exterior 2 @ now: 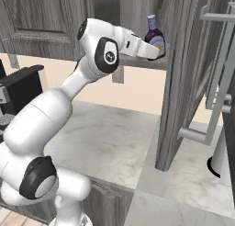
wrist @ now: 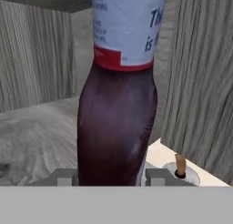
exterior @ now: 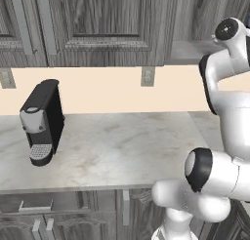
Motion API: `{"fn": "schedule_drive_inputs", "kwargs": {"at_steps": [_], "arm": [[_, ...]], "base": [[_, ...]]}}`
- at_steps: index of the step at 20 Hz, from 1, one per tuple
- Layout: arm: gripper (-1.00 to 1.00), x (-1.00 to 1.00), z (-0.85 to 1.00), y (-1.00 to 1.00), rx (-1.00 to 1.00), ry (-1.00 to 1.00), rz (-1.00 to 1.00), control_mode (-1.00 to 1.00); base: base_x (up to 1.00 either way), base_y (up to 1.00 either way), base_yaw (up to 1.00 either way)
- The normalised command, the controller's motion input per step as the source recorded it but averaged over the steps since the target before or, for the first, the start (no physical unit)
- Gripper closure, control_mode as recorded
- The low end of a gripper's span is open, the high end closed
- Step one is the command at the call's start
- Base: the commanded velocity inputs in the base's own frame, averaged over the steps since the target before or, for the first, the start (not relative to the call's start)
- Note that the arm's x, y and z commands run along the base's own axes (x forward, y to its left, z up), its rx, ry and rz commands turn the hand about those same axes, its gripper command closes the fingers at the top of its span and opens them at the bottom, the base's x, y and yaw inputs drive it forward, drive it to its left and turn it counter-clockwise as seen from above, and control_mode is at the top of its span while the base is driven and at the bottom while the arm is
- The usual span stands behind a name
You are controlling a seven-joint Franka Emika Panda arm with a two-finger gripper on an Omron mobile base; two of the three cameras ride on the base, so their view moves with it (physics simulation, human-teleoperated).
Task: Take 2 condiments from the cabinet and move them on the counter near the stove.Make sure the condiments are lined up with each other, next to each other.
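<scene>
The dark purple condiment bottle (wrist: 117, 123), with its pale label edged in red and a pale cap, stands upright inside the open wall cabinet (exterior 2: 137, 9), on the pale inner shelf (wrist: 36, 127), and the gripper (exterior 2: 156, 49) is clenched on its lower body: in the hand view the bottle sits squarely between the two fingers (wrist: 157, 176), which press in from either side. Judging from this, the grasp is made and the lift out of the cabinet is what comes next. The open cabinet door (exterior 2: 183, 82) hangs just beside the bottle, and the cabinet's side wall is close on the other flank, so a sideways pull could knock the bottle against wood and twist it in the grip. The hold is low on a tall bottle, so a quick swing might tip it. Below lies the marbled counter (exterior: 122, 141), with the black coffee machine (exterior: 43, 119) well off to the left. I cannot see the second condiment or the stove, so lining the pair up is not yet begun.
</scene>
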Motion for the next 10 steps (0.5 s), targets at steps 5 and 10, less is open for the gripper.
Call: {"fn": "schedule_drive_inputs", "kwargs": {"at_steps": [5, 10], "arm": [[1.0, -1.0, 0.22, 0.53, -0.01, 0.0, 0.17, -1.0], [1.0, -1.0, 0.05, 0.5, 0.0, 0.04, 0.25, -1.0]], "base": [[0.0, 0.0, 0.0], [0.0, 0.0, 0.0]]}}
